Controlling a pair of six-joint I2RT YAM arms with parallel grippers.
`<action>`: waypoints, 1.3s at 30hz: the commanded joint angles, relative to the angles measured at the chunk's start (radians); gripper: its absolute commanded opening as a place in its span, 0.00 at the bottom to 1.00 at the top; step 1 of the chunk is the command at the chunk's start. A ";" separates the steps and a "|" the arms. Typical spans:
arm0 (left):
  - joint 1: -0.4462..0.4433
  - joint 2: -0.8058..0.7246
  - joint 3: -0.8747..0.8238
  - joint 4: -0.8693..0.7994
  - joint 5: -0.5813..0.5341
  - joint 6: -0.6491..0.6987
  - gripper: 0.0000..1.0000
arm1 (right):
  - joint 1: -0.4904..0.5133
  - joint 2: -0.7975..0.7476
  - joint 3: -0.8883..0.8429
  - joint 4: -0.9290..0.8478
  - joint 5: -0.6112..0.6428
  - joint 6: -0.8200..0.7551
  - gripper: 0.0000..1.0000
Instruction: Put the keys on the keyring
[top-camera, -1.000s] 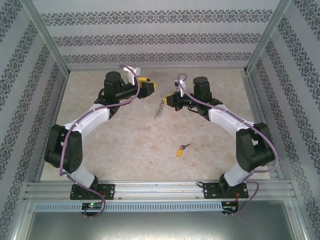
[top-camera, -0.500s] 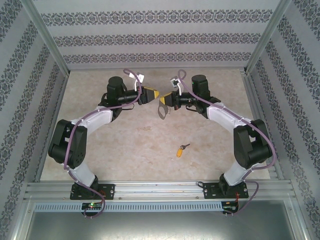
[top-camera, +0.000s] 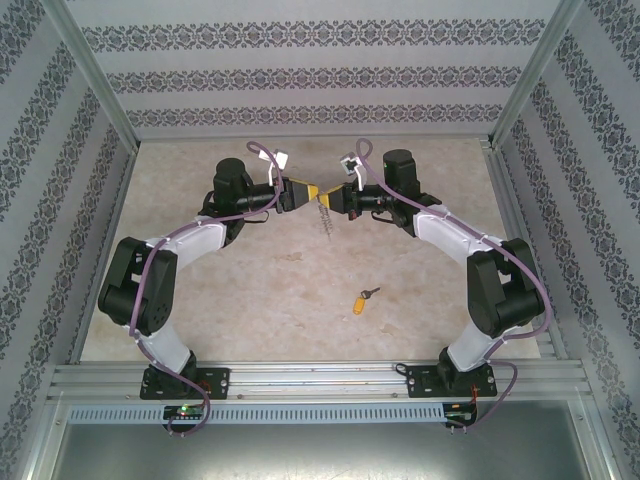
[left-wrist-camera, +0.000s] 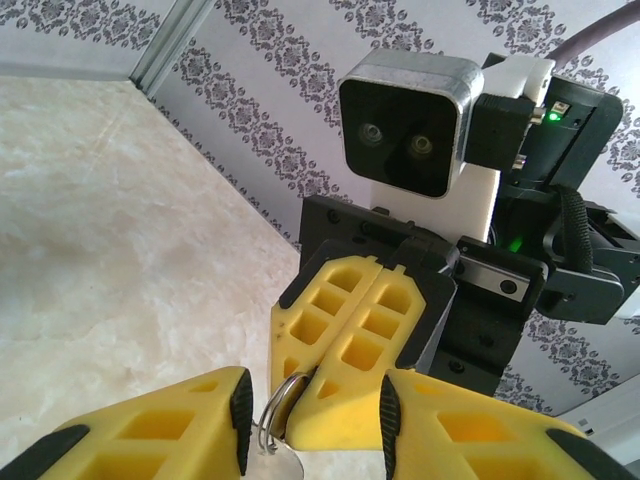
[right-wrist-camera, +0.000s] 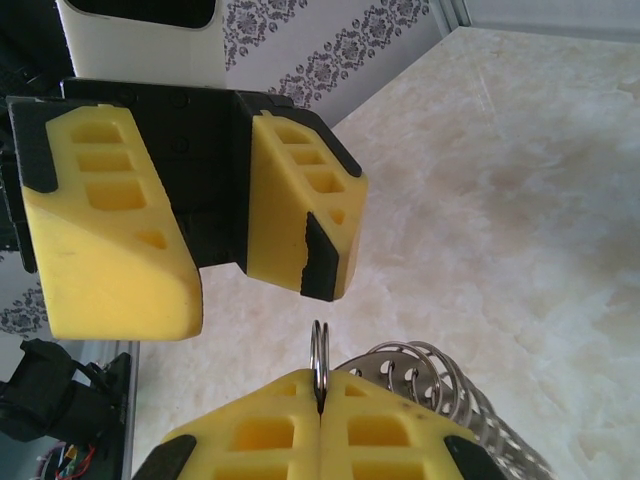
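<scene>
Count: one key (top-camera: 364, 300), one keyring (right-wrist-camera: 320, 352), two arms, two grippers. The keyring carries a row of silver loops (right-wrist-camera: 425, 375), several, number not clear.
Key, place: flat on the table (top-camera: 250, 300), between the two arms and nearer the right one, well apart from both grippers and from the keyring.
Key, heading: long axis runs diagonally. The yellow-orange head is the near-left end; the blade points far-right.
Keyring, place: off the table, at the tips of the right gripper (top-camera: 335, 197), above the far middle of the table.
Keyring, heading: in the right wrist view its thin ring stands edge-on, upright out of the seam between the fingers, and the silver loops trail off to one side. From above, the loops hang below the gripper tips.
Right gripper: pressed together, pinching the ring of the keyring at its very tips.
Left gripper (right-wrist-camera: 250, 295): spread, clear gap between its fingers (right-wrist-camera: 110, 240). It sits tip to tip with the right gripper and holds nothing. In the left wrist view the ring sits just beside its one pad; contact cannot be told.
Left arm (top-camera: 190, 235): elbow out to the left, forearm reaching in towards the far centre.
Right arm (top-camera: 450, 235): mirrors it, elbow out to the right, forearm reaching in.
Wrists: roughly level, facing each other.
</scene>
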 joint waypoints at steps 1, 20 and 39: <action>-0.003 0.014 -0.007 0.079 0.039 -0.029 0.39 | -0.012 -0.014 0.026 0.041 -0.034 -0.001 0.00; -0.015 0.056 -0.011 0.131 0.054 -0.067 0.35 | -0.016 -0.022 0.017 0.047 -0.032 0.001 0.00; -0.030 0.081 -0.004 0.207 0.050 -0.107 0.10 | -0.015 -0.018 0.007 0.057 -0.040 0.008 0.00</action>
